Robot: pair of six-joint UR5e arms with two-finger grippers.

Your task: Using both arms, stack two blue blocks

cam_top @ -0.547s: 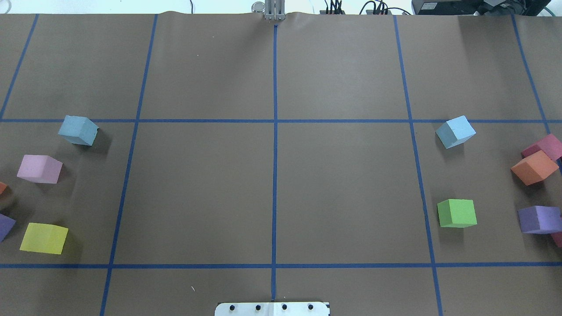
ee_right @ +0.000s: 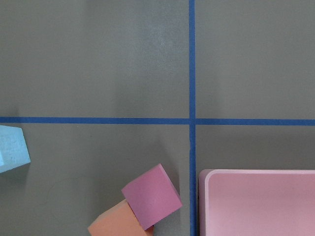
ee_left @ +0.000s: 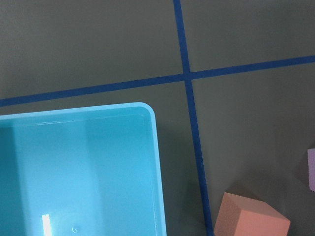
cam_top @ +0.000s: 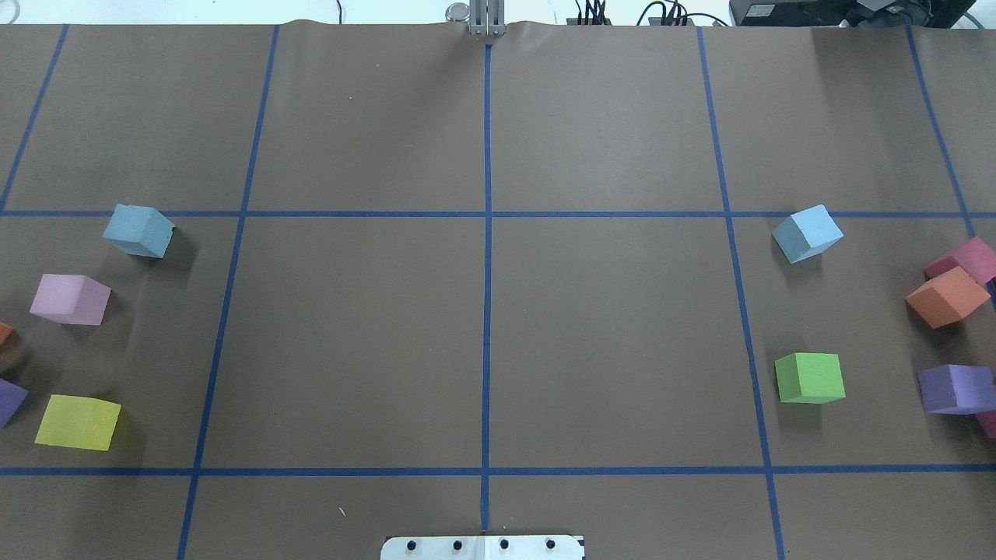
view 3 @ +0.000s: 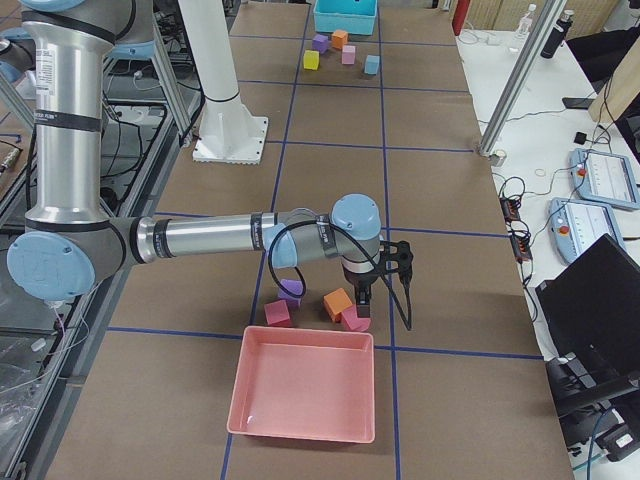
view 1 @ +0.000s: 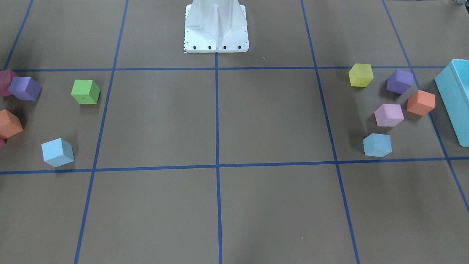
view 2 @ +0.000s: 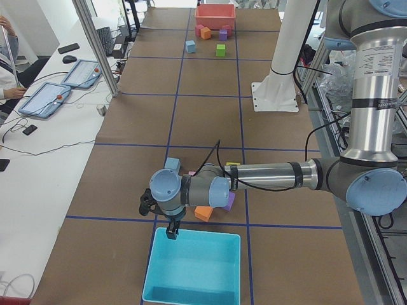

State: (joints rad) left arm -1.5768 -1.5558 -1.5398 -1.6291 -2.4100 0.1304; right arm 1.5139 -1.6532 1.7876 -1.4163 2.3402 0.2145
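Two pale blue blocks lie far apart on the brown table. One sits on the left side (cam_top: 138,231), on the right in the front view (view 1: 377,145) and beside my near arm in the left side view (view 2: 172,164). The other sits on the right side (cam_top: 808,233), on the left in the front view (view 1: 57,152) and at the right wrist view's left edge (ee_right: 12,148). My left gripper (view 2: 172,234) hangs over the teal box's near edge. My right gripper (view 3: 360,318) hangs over a magenta cube (view 3: 352,318). I cannot tell whether either is open or shut.
A teal box (view 2: 194,267) stands at the left end and a pink tray (view 3: 305,392) at the right end. Pink (cam_top: 70,299), yellow (cam_top: 78,421), green (cam_top: 809,378), orange (cam_top: 945,297) and purple (cam_top: 955,388) cubes lie around the blue ones. The white pedestal (view 1: 216,27) stands at the robot's side.
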